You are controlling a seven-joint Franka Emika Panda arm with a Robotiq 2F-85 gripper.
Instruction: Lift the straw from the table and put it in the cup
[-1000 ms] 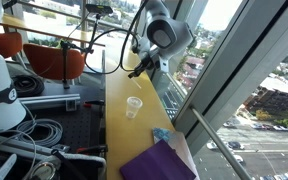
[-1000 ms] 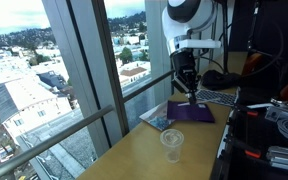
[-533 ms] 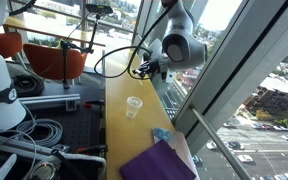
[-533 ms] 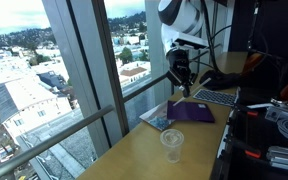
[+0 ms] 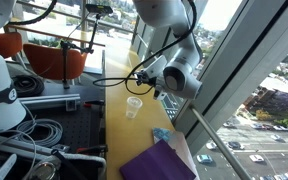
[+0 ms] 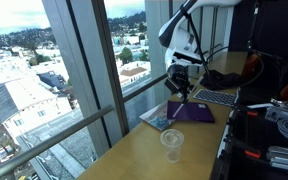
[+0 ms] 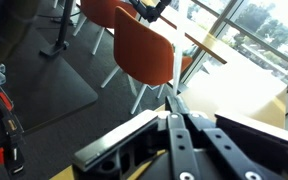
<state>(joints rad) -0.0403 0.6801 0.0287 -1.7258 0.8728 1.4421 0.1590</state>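
The clear plastic cup point(image 5: 133, 106) stands upright on the yellow-tan table point(image 5: 119, 130); it also shows near the table's front in an exterior view point(image 6: 172, 145). My gripper point(image 5: 144, 82) hangs in the air above and just beyond the cup, also seen in an exterior view point(image 6: 179, 86). In the wrist view the fingers point(image 7: 174, 102) are pressed together. A thin pale strip that looks like the straw point(image 7: 172, 70) sticks out past the fingertips. No straw lies on the table.
A purple cloth point(image 5: 159, 162) and a small light-blue object point(image 5: 161, 134) lie at one end of the table; both also show in an exterior view point(image 6: 191, 112) point(image 6: 162, 124). A window wall runs along one long edge. Cables and orange chairs point(image 7: 144, 45) are on the floor side.
The arm has swung over and the gripper has turned, staying at about the same height. The fingers stay shut. The cup has not moved.
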